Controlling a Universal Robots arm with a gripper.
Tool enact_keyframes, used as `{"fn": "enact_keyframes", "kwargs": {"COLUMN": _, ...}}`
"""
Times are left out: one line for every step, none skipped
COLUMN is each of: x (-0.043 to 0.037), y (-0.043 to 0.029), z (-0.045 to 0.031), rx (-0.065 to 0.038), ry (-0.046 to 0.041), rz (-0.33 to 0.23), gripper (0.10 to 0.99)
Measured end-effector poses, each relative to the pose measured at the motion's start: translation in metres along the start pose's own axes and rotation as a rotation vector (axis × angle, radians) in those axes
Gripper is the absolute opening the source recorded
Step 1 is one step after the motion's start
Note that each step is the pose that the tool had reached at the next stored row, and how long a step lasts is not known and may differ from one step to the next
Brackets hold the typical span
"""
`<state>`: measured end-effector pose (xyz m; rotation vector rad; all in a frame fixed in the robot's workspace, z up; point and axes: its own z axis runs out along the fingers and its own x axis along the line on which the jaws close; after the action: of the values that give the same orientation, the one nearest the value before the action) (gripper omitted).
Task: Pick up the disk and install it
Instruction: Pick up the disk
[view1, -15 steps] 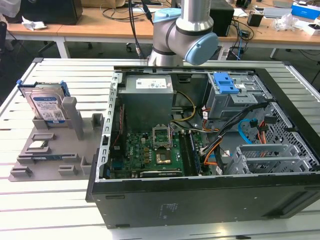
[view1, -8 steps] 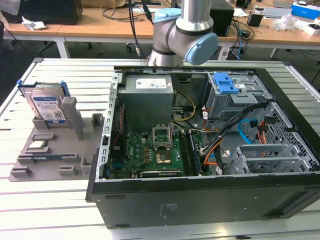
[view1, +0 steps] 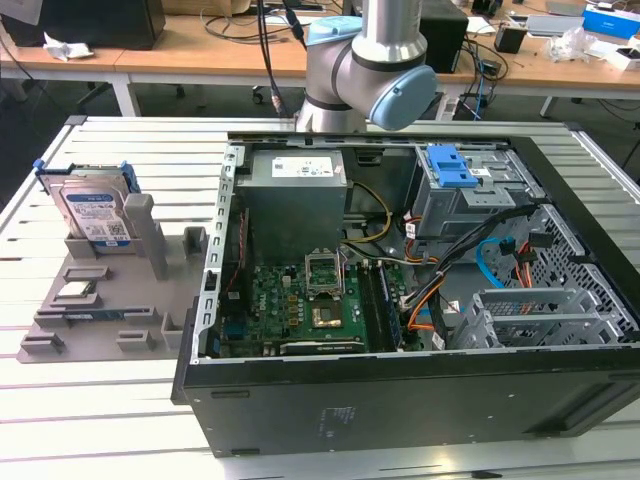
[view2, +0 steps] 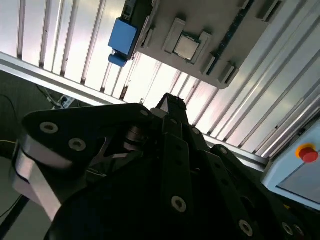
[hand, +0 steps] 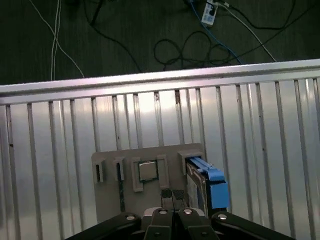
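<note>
- Slatted table (view1: 120, 150): ribbed, bright aluminium profiles that carry all the other items.
- Computer case (view1: 400, 410): black sheet-metal tower lying on its side with the cover off. The green mainboard, cable bundles and grey perforated drive cages are exposed. A blue plastic latch piece (view1: 450, 165) sits on the upper cage. No disk is seen in the cages, so installation is judged not yet done.
- Robot arm (view1: 370, 70): smooth silver tubes with pale blue joint caps, standing behind the case.
- Fixture tray (view1: 110, 300): matte grey plastic with raised blocks and slots, at the exterior view's left of the case.
- Disk (view1: 95, 215): flat silver rectangle with a white and blue label and a bright blue plastic frame. It stands upright on edge in a tray slot and has not yet been picked up. Both wrist views show its blue end (hand: 214, 192) (view2: 122, 39).
- Gripper (hand: 172, 194): black bolted linkages. The fingertips are pressed together with nothing between them. It hangs above the tray, well apart from the disk.
- Processor chip (hand: 147, 170): small square with a metallic lid, lying in a tray pocket beside the disk.
</note>
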<state>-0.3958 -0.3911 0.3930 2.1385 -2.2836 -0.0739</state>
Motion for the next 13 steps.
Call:
{"fn": "enact_keyframes", "kwargs": {"x": 0.0000, "y": 0.0000, "z": 0.0000, "rx": -0.001, "ry": 0.0016, "rz": -0.038, "gripper": 0.106}}
{"fn": "enact_keyframes", "kwargs": {"x": 0.0000, "y": 0.0000, "z": 0.0000, "rx": -0.001, "ry": 0.0021, "rz": -0.051, "gripper": 0.106}}
{"fn": "enact_keyframes", "kwargs": {"x": 0.0000, "y": 0.0000, "z": 0.0000, "rx": -0.002, "ry": 0.0028, "rz": -0.066, "gripper": 0.106}}
{"fn": "enact_keyframes", "kwargs": {"x": 0.0000, "y": 0.0000, "z": 0.0000, "rx": -0.002, "ry": 0.0034, "rz": -0.081, "gripper": 0.106}}
{"fn": "enact_keyframes", "kwargs": {"x": 0.0000, "y": 0.0000, "z": 0.0000, "rx": -0.002, "ry": 0.0041, "rz": -0.095, "gripper": 0.106}}
{"fn": "enact_keyframes", "kwargs": {"x": 0.0000, "y": 0.0000, "z": 0.0000, "rx": -0.003, "ry": 0.0048, "rz": -0.112, "gripper": 0.106}}
{"fn": "enact_keyframes", "kwargs": {"x": 0.0000, "y": 0.0000, "z": 0.0000, "rx": -0.003, "ry": 0.0054, "rz": -0.126, "gripper": 0.106}}
{"fn": "enact_keyframes", "kwargs": {"x": 0.0000, "y": 0.0000, "z": 0.0000, "rx": -0.003, "ry": 0.0063, "rz": -0.146, "gripper": 0.106}}
{"fn": "enact_keyframes", "kwargs": {"x": 0.0000, "y": 0.0000, "z": 0.0000, "rx": -0.004, "ry": 0.0068, "rz": -0.161, "gripper": 0.106}}
{"fn": "enact_keyframes", "kwargs": {"x": 0.0000, "y": 0.0000, "z": 0.0000, "rx": -0.004, "ry": 0.0078, "rz": -0.184, "gripper": 0.106}}
{"fn": "enact_keyframes", "kwargs": {"x": 0.0000, "y": 0.0000, "z": 0.0000, "rx": -0.005, "ry": 0.0089, "rz": -0.209, "gripper": 0.106}}
{"fn": "enact_keyframes", "kwargs": {"x": 0.0000, "y": 0.0000, "z": 0.0000, "rx": -0.005, "ry": 0.0096, "rz": -0.226, "gripper": 0.106}}
{"fn": "enact_keyframes", "kwargs": {"x": 0.0000, "y": 0.0000, "z": 0.0000, "rx": -0.006, "ry": 0.0102, "rz": -0.240, "gripper": 0.106}}
